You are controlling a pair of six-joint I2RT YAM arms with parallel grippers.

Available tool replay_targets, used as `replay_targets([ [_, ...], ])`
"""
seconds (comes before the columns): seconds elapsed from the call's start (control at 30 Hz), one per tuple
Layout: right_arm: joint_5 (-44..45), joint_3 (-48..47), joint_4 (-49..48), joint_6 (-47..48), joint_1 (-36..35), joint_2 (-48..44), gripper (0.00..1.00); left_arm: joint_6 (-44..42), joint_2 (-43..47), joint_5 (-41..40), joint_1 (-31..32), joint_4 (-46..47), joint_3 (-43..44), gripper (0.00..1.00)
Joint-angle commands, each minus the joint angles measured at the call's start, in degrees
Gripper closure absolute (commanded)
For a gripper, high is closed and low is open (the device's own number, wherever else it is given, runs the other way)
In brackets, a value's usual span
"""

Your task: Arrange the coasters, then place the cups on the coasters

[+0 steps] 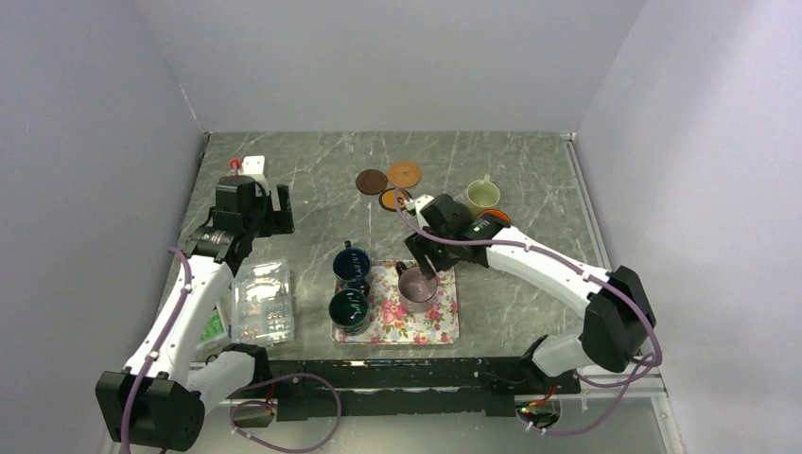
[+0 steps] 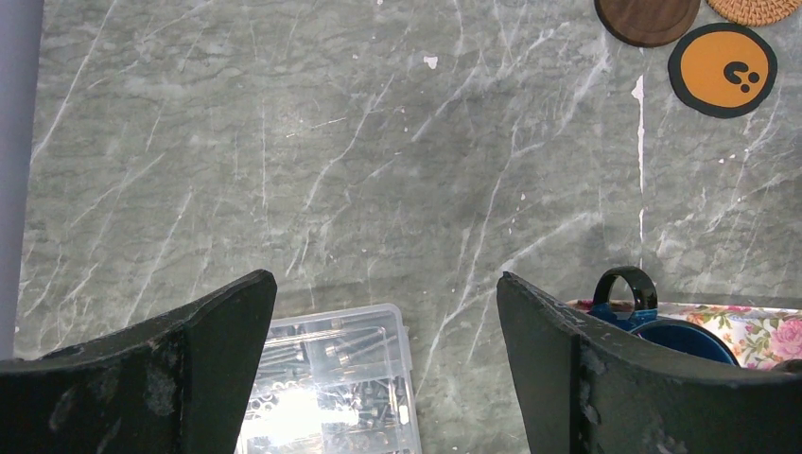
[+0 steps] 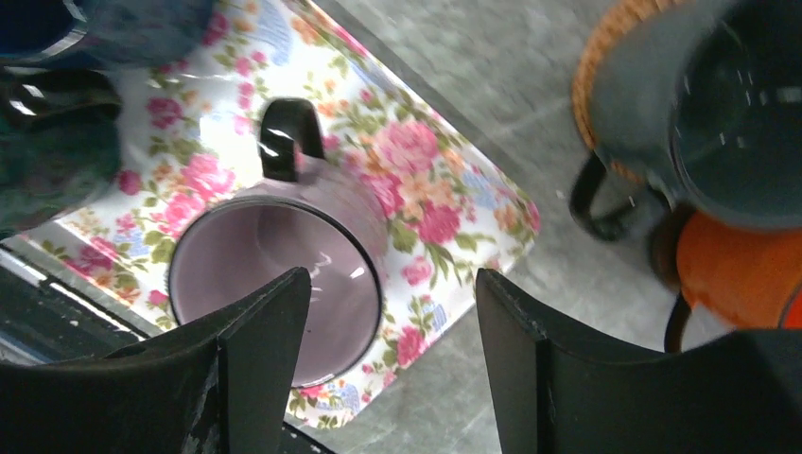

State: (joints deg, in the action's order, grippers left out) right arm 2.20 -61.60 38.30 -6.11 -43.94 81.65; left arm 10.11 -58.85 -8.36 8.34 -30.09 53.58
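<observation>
Your right gripper (image 3: 392,284) hangs open over the mauve cup (image 3: 255,270) on the floral tray (image 3: 421,170); left gripper (image 2: 386,293) wide open above tabletop (image 2: 284,142).

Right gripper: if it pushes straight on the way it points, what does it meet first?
Most likely the mauve cup on the floral tray: its rim sits just beyond the open right gripper. Depth is unclear.
</observation>
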Motion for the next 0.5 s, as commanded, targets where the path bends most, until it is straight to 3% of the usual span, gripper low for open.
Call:
replay_targets([
  [0.0,-8.8,-4.8,-4.6,9.6,0.0,3.6,0.31,-0.4,1.0,0.9,0.2,0.9,1.5,0.06],
  [0.17,-13.9,-7.3,-3.5,12.3,-0.1,7.8,0.38,-0.3,0.4,0.3,0.2,0.6,1.8,0.06],
  [0.47,-14.2,-5.8,-4.1,12.9,-0.1,8.4,0.43,-0.2,-0.3,0.4,0.2,0.4,2.0,0.06],
])
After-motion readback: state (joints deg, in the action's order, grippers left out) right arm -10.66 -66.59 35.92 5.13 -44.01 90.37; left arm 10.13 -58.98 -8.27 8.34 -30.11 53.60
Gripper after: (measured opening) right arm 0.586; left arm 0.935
